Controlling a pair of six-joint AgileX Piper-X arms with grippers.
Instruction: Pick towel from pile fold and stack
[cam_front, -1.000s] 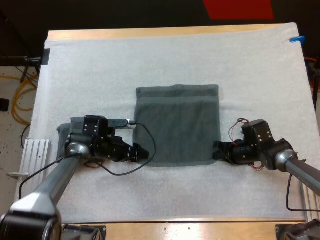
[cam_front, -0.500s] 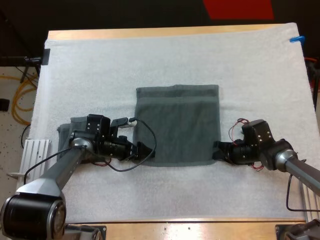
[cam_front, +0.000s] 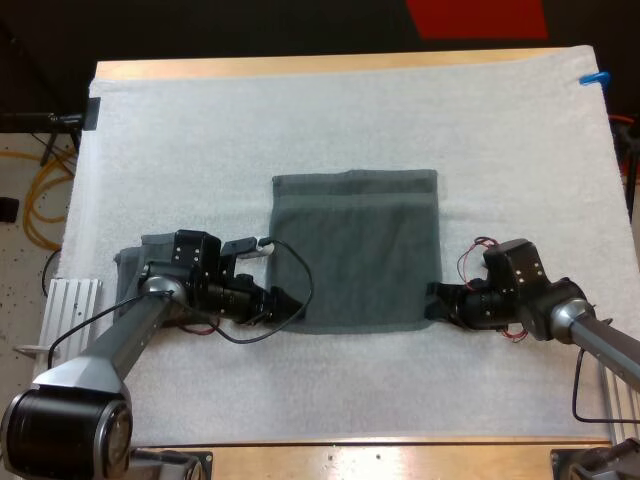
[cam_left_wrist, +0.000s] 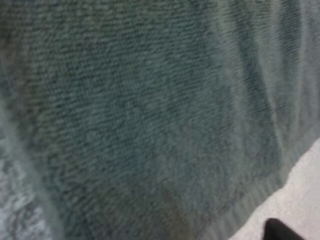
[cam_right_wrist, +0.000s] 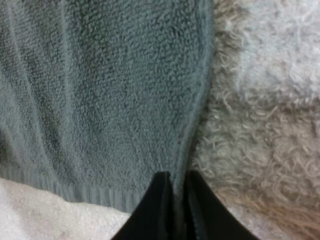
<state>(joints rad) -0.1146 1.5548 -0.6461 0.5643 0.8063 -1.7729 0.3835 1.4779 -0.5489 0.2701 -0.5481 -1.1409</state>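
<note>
A dark grey-green towel (cam_front: 355, 245) lies flat in a folded rectangle at the middle of the white mat (cam_front: 300, 120). My left gripper (cam_front: 285, 302) sits low at the towel's near left corner; the left wrist view looks closely onto the towel (cam_left_wrist: 150, 110) and its hemmed edge. My right gripper (cam_front: 432, 303) is at the near right corner. In the right wrist view the towel (cam_right_wrist: 100, 75) has its side edge pinched in my right gripper (cam_right_wrist: 176, 200), which is shut on it just above the hem.
Another grey-green towel piece (cam_front: 135, 262) lies under my left arm near the mat's left edge. A metal rail (cam_front: 70, 300) sits beside it at the table's left side. Bare mat (cam_right_wrist: 265, 100) spreads right of the towel.
My left gripper has slid right along the mat to the towel's near left corner. The right arm and the towel have not moved.
</note>
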